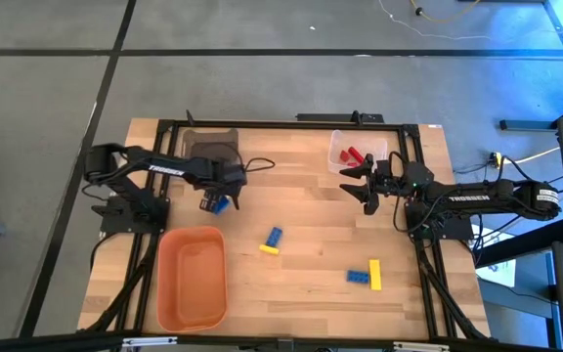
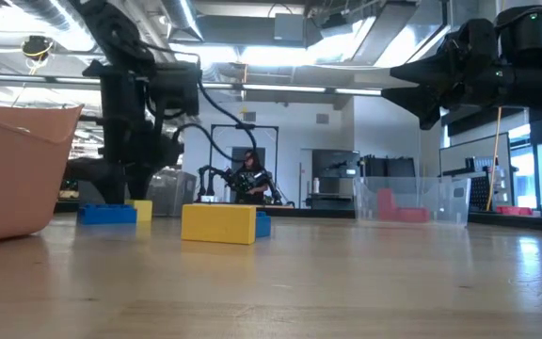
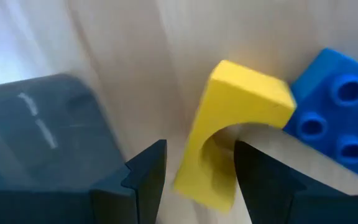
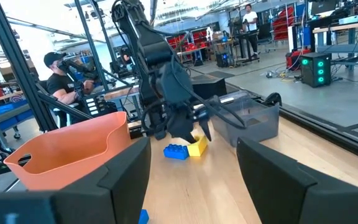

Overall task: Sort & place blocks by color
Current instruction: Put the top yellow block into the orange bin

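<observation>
Left pincer (image 1: 213, 202) low at table, upper left, just below grey bin (image 1: 210, 147); fingers (image 3: 146, 177) spread, straddling yellow arch block (image 3: 235, 124), blue brick (image 3: 334, 121) touching it. Right pincer (image 1: 364, 184) released, hovering upper right beside clear bin (image 1: 360, 150) holding three red blocks (image 1: 353, 155). Centre: one blue-yellow pair (image 1: 273, 241). Lower right: second blue-yellow pair (image 1: 367, 275). Orange bin (image 1: 192, 277) lower left. Wooden table (image 1: 311, 210).

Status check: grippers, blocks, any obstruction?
Left gripper open around yellow arched block, blue brick touching it. Right gripper open, empty, beside clear bin. No obstruction seen.
</observation>
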Controlling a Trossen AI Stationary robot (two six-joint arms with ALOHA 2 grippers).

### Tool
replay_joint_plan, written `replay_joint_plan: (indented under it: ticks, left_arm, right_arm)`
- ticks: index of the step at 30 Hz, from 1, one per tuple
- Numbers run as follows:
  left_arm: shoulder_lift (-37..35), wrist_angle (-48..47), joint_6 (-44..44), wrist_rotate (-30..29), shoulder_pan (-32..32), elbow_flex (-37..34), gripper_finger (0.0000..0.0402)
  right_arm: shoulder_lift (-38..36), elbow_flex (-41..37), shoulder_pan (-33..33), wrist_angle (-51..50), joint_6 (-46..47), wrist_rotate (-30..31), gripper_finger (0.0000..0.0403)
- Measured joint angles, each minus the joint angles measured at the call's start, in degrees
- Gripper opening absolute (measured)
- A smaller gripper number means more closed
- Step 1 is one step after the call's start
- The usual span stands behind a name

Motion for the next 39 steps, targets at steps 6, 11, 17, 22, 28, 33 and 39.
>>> replay_joint_plan:
  ticks: [6, 11, 17, 22, 28, 33, 39]
  left_arm:
    - [0.96, 0.29, -0.56, 1.31, 0.25, 0.09, 0.0148]
    - [0.8, -0.88, -4.83, 1.41, -0.15, 1.34, 0.006]
    - [-1.3, -5.04, -9.32, 0.62, -0.65, 6.61, 0.0031]
    - [-7.97, -4.32, -12.64, 0.16, -2.88, 11.68, 0.0031]
    - [-20.14, 18.09, -17.41, 6.6, -7.25, 7.23, 0.003]
    - [-24.68, 47.71, -19.65, 7.29, -12.35, -5.1, 0.003]
    - [-24.24, 74.55, -23.9, 4.48, -15.49, -19.42, 0.003]
  right_arm:
    - [0.0, 0.0, 0.0, 0.0, 0.32, -0.02, 0.0239]
    - [0.0, 0.0, 0.0, -0.02, 0.19, 0.0, 0.0239]
    - [0.0, 0.0, 0.0, -0.02, -1.05, -0.01, 0.0239]
    - [0.0, 0.0, 0.0, 0.0, -1.03, -0.02, 0.0239]
    - [0.0, 0.0, 0.0, 0.0, -1.01, -0.02, 0.0239]
    - [0.02, -0.02, 0.0, 0.33, -0.92, -0.04, 0.0239]
    - [0.02, -0.02, 0.0, 0.48, 0.44, -0.19, 0.0239]
